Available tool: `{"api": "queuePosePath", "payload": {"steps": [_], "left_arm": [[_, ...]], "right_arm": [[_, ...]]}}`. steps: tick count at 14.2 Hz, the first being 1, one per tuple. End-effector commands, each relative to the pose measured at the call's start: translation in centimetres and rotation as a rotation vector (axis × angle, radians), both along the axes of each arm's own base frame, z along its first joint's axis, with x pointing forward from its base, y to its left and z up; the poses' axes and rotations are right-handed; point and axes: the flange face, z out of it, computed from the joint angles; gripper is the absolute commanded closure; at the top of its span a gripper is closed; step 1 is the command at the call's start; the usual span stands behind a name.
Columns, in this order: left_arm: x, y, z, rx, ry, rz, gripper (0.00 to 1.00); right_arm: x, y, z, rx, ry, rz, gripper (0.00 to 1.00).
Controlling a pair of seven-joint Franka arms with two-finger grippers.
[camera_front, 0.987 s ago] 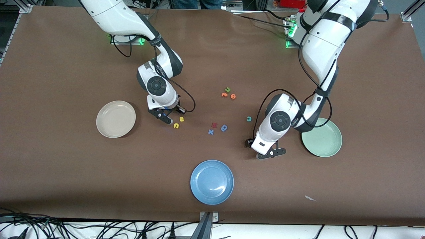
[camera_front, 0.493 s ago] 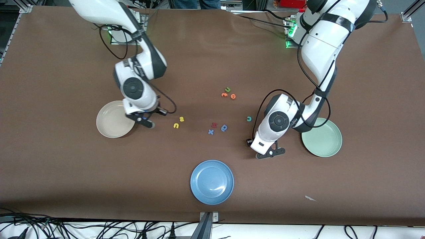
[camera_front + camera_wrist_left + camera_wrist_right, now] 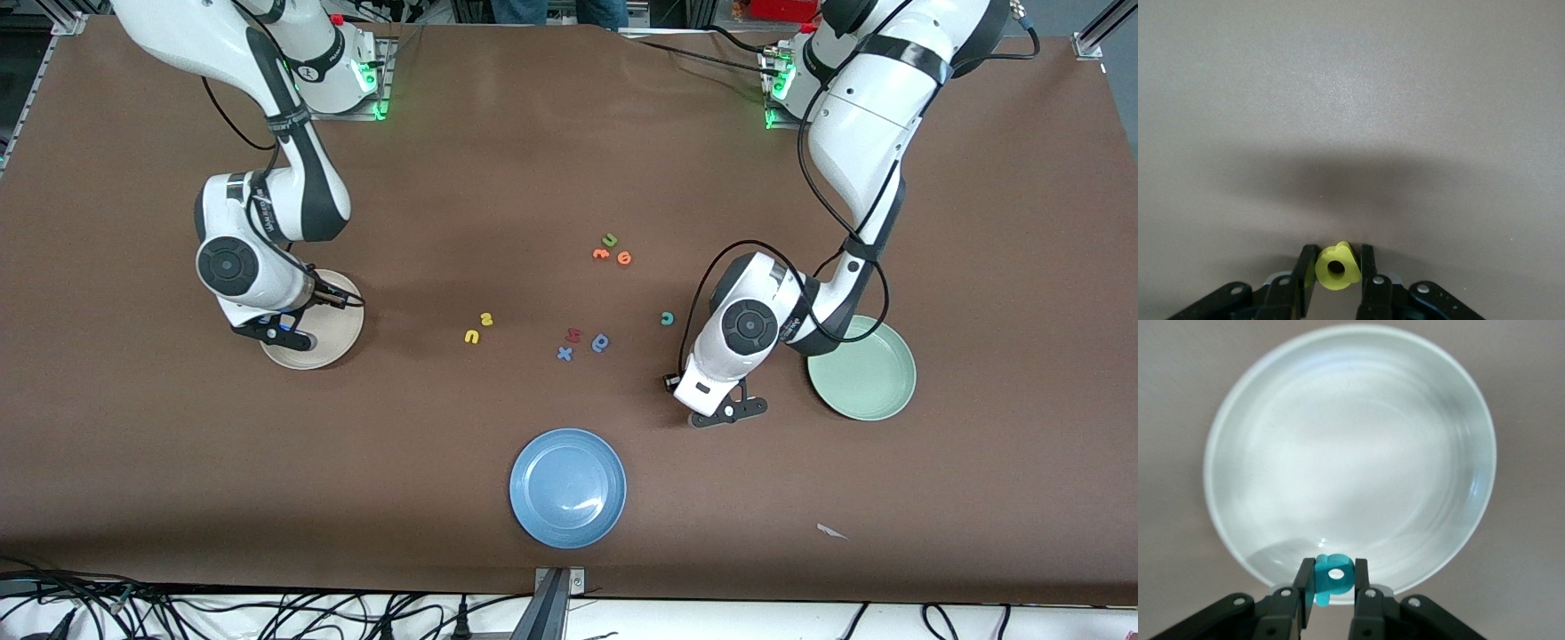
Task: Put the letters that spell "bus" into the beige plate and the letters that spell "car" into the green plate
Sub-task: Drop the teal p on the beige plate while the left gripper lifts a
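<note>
Right wrist view — right gripper [image 3: 1331,583] clamps teal "b" [image 3: 1332,577], beige plate [image 3: 1238,420] beneath

High front camera faces the arms; wrist cameras look down closely, seemingly sharing nothing.

A wide brown bench [image 3: 551,142] fills the room's middle; black cables [image 3: 267,613] tangle along its near edge, under even light.

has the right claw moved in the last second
Yes. The right claw, shut on a teal letter, went from beside the yellow letters toward the right arm's end of the table and is now over the beige plate.
</note>
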Motion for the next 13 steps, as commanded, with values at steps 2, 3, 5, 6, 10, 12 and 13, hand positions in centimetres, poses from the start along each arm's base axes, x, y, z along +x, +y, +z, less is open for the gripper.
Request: {"api": "queuePosePath", "payload": {"steps": [2,3,5,6,10,12,13], "left_arm": [[0.3,-0.1,-0.9,0.029,-0.013,-0.008,0.79],[0.5,0.2,-0.4,0.031,-0.014,-0.006,0.80],[1.0,1.1,1.1,0.042,-0.012,-0.003,0.83],[1.7,2.9,2.0,0.053,-0.001,-0.015,0.83],[3.2,9.2,5.5,0.076,0.049,-0.118,0.84],[3.4,13.1,7.2,0.080,0.082,-0.184,0.84],[3.0,15.1,7.1,0.082,0.104,-0.211,0.84]], "right_arm": [[-1.3,-1.4,-1.4,0.034,-0.027,0.019,0.00],[-0.8,-1.2,-0.6,0.038,-0.035,0.023,0.00],[0.9,0.0,1.7,0.038,-0.006,0.023,0.00],[1.8,0.8,3.0,0.041,0.007,0.030,0.00],[4.6,7.6,6.6,0.076,-0.030,0.031,0.00],[5.9,10.9,6.0,0.090,-0.003,0.041,0.00],[6.4,12.8,6.0,0.119,-0.003,0.046,0.00]]}}
